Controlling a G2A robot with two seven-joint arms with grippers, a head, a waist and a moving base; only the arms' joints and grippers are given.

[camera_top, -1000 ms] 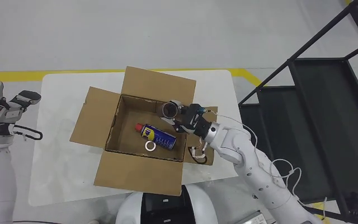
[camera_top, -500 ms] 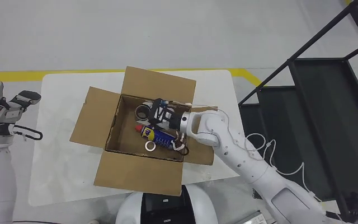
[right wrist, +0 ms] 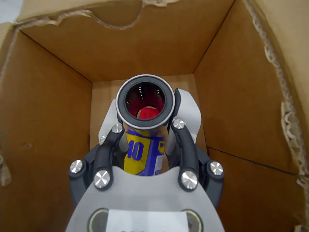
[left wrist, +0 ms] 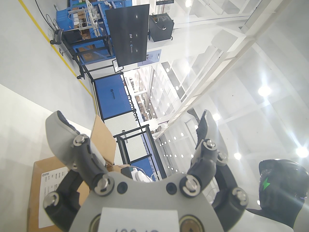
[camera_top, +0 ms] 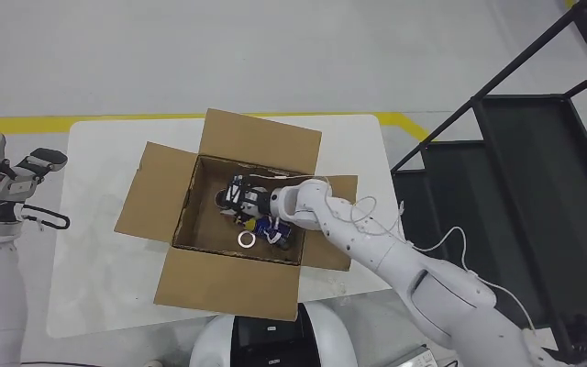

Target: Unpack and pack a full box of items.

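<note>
The box (right wrist: 157, 49) is plain brown cardboard, matt and slightly fibrous, and its torn rims show rough corrugated layers. The spray can (right wrist: 144, 153) inside has a glossy printed metal skin in blue and yellow, with a smooth red plastic cap (right wrist: 147, 113). The tube (right wrist: 169, 102) has a matt black, rubbery end face ringed by a bright polished metal edge. The right pincer (right wrist: 148, 114) has a brushed grey metal plate, matt black plastic links, shiny steel screws and smooth pale fingers (right wrist: 190, 112). The left pincer (left wrist: 132, 119) is built alike. The counter (camera_top: 101, 183), at the left of the top view, is smooth matt white.
</note>
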